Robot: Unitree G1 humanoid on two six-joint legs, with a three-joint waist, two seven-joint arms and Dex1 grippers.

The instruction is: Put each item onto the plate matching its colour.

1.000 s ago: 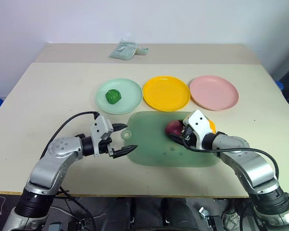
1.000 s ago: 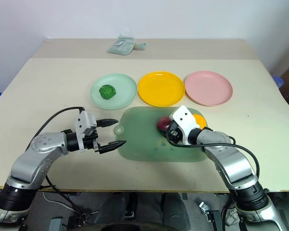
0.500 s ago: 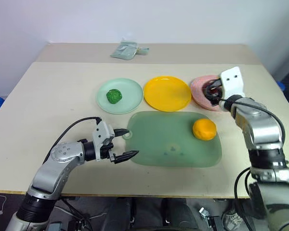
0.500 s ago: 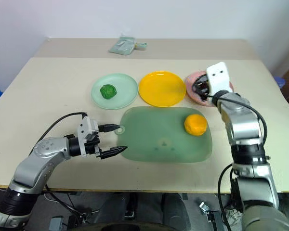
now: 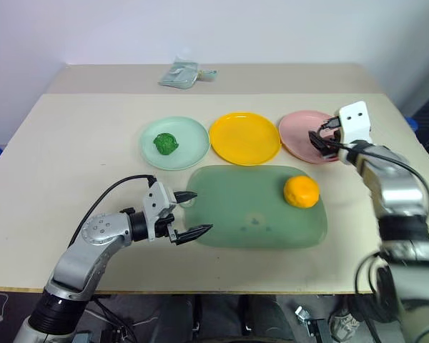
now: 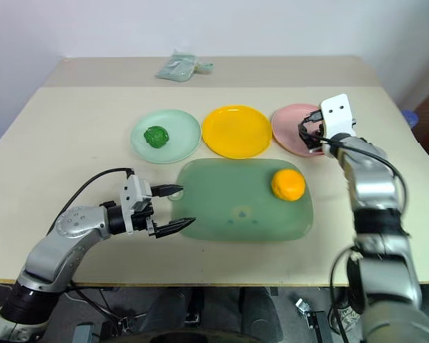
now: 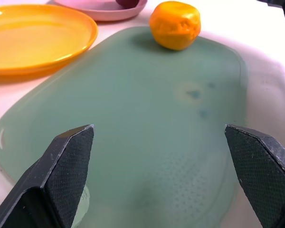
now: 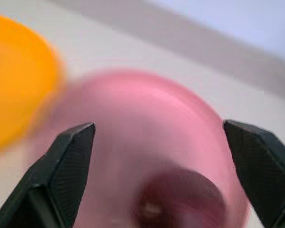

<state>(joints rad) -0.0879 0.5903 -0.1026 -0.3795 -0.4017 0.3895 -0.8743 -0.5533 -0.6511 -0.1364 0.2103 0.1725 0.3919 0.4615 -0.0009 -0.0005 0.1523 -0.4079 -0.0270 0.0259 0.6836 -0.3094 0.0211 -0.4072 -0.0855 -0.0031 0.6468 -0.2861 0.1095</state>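
The bumpy dark green item (image 5: 166,143) sits on the mint green plate (image 5: 189,134). Between it and the pink plate (image 5: 294,133) lies the bare yellow plate (image 5: 244,138). The round orange item (image 5: 302,191) rests on the translucent green board (image 5: 250,214). My right gripper (image 5: 320,140) hovers open over the pink plate's near right part. In the right wrist view, the dark red-purple item (image 8: 180,204) lies on the pink plate (image 8: 133,123), free of the fingers (image 8: 71,152). My left gripper (image 5: 193,213) is open and empty at the board's left end.
A small grey-green cloth bundle (image 5: 180,73) lies at the table's far edge. The board covers the near middle of the table, with bare tabletop to its left and right. The three plates stand in a row just behind it.
My right gripper carried the red-purple item from the board up to the pink plate, then opened and let it go there. The left gripper has hardly moved.
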